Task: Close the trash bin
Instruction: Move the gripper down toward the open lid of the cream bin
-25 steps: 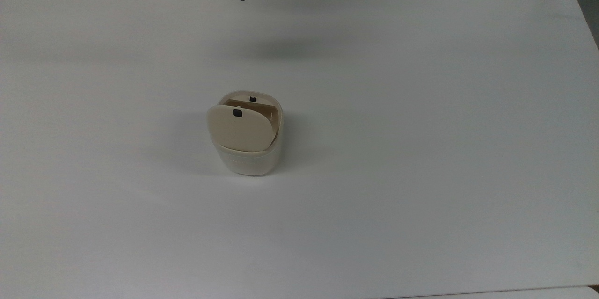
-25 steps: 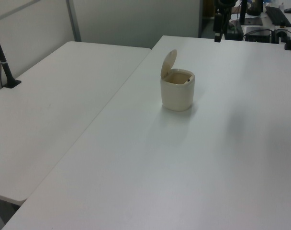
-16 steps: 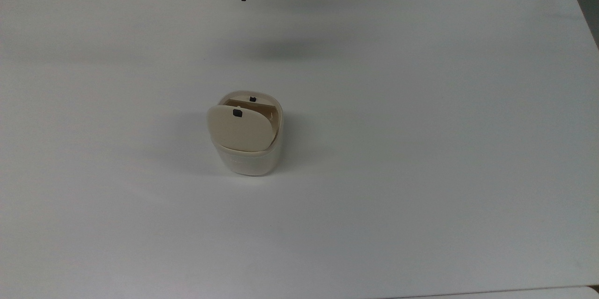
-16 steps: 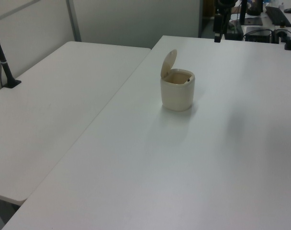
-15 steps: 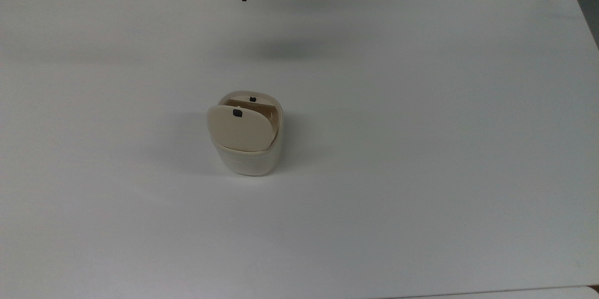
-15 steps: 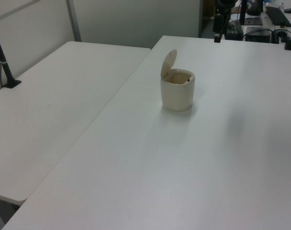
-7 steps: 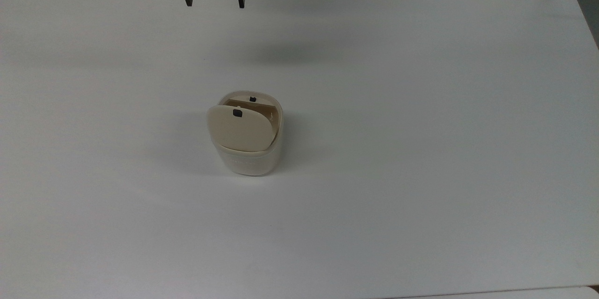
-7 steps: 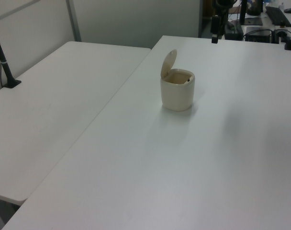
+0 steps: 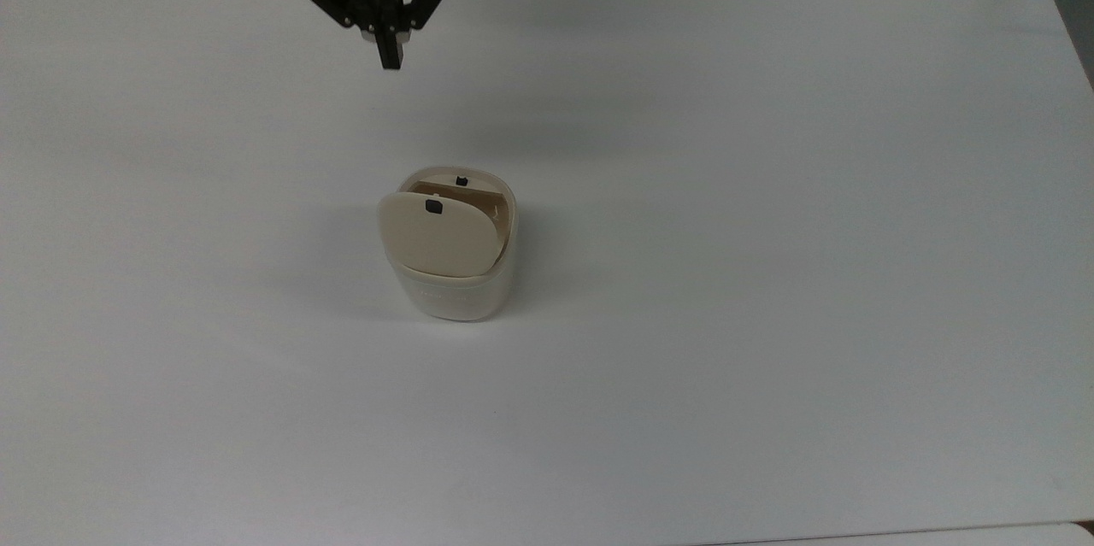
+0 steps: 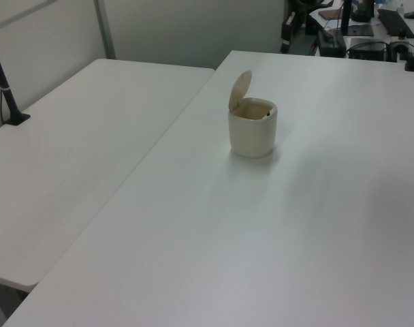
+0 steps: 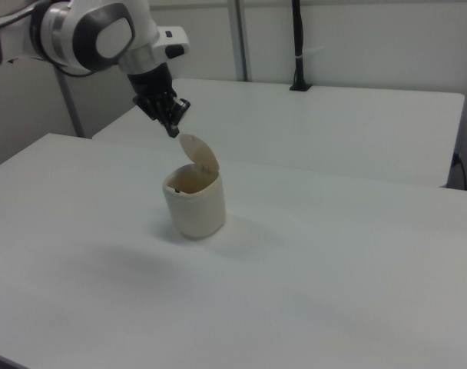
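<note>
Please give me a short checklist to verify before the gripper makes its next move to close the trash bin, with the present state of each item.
1. Lid is open and standing up from the trash bin: ok.
2. Bin is upright on the table: ok.
3. Gripper has its fingers together, fit for pushing: ok.
4. Gripper is apart from the lid, no contact: ok.
5. Table around the bin is bare: ok.
6. Gripper is lined up behind the lid to push it down: cannot tell.
</note>
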Available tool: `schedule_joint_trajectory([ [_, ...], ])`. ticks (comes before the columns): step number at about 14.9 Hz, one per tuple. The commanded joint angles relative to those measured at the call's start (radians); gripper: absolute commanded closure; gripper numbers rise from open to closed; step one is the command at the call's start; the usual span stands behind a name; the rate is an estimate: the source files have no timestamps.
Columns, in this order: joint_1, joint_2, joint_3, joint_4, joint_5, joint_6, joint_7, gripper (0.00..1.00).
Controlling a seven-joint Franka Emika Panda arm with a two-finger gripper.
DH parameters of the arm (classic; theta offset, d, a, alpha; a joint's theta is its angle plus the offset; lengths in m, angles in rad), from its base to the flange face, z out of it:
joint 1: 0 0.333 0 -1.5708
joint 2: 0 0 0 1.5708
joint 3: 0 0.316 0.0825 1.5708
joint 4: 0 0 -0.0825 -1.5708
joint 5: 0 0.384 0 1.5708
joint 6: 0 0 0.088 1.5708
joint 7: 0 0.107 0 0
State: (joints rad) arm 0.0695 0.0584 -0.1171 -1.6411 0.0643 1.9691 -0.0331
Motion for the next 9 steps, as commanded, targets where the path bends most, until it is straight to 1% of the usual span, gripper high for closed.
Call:
schedule_joint_trajectory([
  [1, 0.01, 0.14, -0.012, 0.128, 0.019, 0.109, 0.019, 1.0],
  [2, 0.01, 0.188, -0.012, 0.174, 0.019, 0.141, 0.021, 1.0],
  [3, 0.012, 0.225, -0.012, 0.196, 0.02, 0.204, 0.038, 1.0],
  [6, 0.019, 0.28, -0.01, 0.199, 0.028, 0.365, 0.13, 1.0],
  [9, 0.023, 0.302, -0.006, 0.191, 0.023, 0.366, 0.125, 1.0],
])
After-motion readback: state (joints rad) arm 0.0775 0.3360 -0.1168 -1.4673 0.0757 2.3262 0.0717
